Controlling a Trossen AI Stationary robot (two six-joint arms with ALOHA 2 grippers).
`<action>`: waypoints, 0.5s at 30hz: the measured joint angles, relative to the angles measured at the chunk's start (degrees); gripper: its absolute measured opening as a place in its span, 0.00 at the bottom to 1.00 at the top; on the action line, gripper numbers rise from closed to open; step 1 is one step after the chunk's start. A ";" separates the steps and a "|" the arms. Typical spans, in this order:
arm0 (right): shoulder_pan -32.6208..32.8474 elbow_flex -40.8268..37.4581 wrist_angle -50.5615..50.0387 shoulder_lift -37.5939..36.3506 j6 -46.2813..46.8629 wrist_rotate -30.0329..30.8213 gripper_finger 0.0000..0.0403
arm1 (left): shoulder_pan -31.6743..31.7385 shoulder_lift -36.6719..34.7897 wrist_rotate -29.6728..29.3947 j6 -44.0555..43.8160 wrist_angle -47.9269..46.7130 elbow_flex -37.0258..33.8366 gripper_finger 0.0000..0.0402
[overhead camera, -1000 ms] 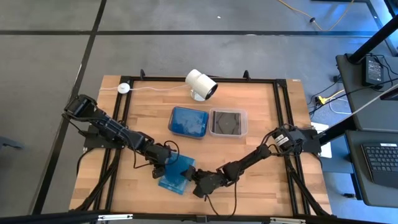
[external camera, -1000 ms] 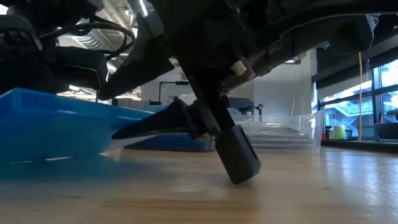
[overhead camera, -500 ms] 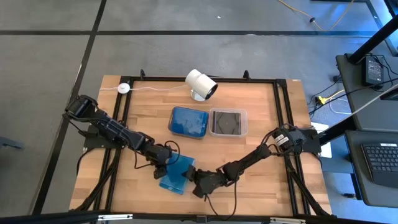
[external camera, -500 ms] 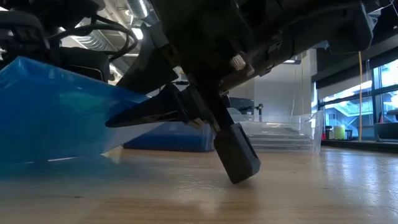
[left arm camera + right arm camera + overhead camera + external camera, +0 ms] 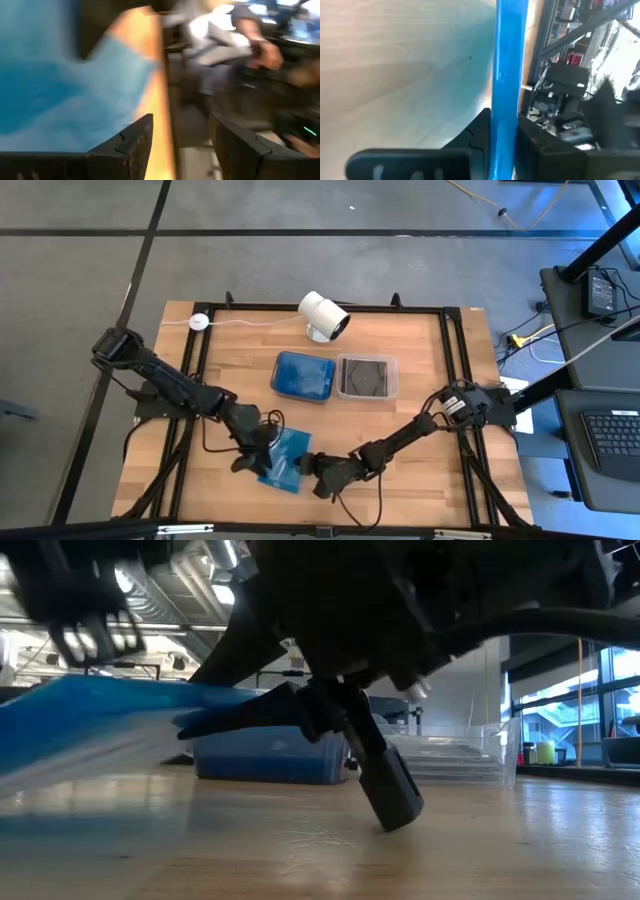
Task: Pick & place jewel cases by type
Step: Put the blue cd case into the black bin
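Right fingers (image 5: 500, 137) now clamped on the edge of a thin translucent blue jewel case (image 5: 283, 461), left fingers (image 5: 175, 145) spread wide and drawn back from it since a second ago, wooden counter (image 5: 400, 390), blue tub (image 5: 304, 376), clear tub (image 5: 366, 377), white cylindrical camera (image 5: 323, 315).

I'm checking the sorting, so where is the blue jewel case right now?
In the high view the blue jewel case sits near the table's front edge, between both grippers; the right gripper is shut on its edge, and the open left gripper is beside it.
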 joint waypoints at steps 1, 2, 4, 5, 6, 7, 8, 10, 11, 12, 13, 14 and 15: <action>0.24 -0.02 0.01 -0.12 -0.94 0.07 0.15 | 0.02 -0.71 2.31 0.41 1.78 0.00 0.47; 0.52 -0.04 0.13 -0.16 -2.33 0.28 0.16 | 0.02 -1.30 4.97 0.82 4.25 0.00 0.47; 1.27 -0.04 0.64 -0.36 -5.92 0.23 0.15 | 0.02 -2.56 10.61 1.29 9.09 0.02 0.47; 1.62 -0.04 0.91 -0.49 -7.97 0.20 0.14 | -0.02 -3.17 12.43 1.33 11.69 0.02 0.47; 1.94 -0.04 1.08 -0.58 -9.67 0.20 0.13 | -0.02 -3.75 13.72 1.47 14.53 0.04 0.47; 2.26 -0.03 1.22 -0.62 -11.09 0.38 0.11 | -0.01 -4.46 14.50 2.06 16.71 0.09 0.47; 2.56 -0.02 1.53 -0.62 -12.48 0.89 0.10 | -0.05 -5.17 14.70 3.06 18.64 0.09 0.47; 3.06 -0.04 2.71 -0.62 -16.20 3.11 0.10 | -0.16 -6.33 14.62 5.95 21.81 0.13 0.47; 3.29 -0.02 3.32 -0.62 -18.39 4.63 0.10 | -0.20 -6.92 14.63 7.61 22.54 0.13 0.47; 3.43 -0.03 4.07 -0.62 -20.75 6.10 0.10 | -0.20 -7.32 14.60 9.20 23.45 0.13 0.47; 3.60 -0.04 4.82 -0.62 -22.84 7.30 0.10 | -0.20 -7.65 14.54 10.47 24.18 0.13 0.47; 3.70 -0.04 5.65 -0.60 -24.42 8.48 0.11 | -0.13 -8.00 14.49 11.50 24.57 0.13 0.47; 3.83 -0.04 6.51 -0.62 -25.60 9.08 0.12 | -0.06 -8.29 14.46 12.47 24.60 0.13 0.47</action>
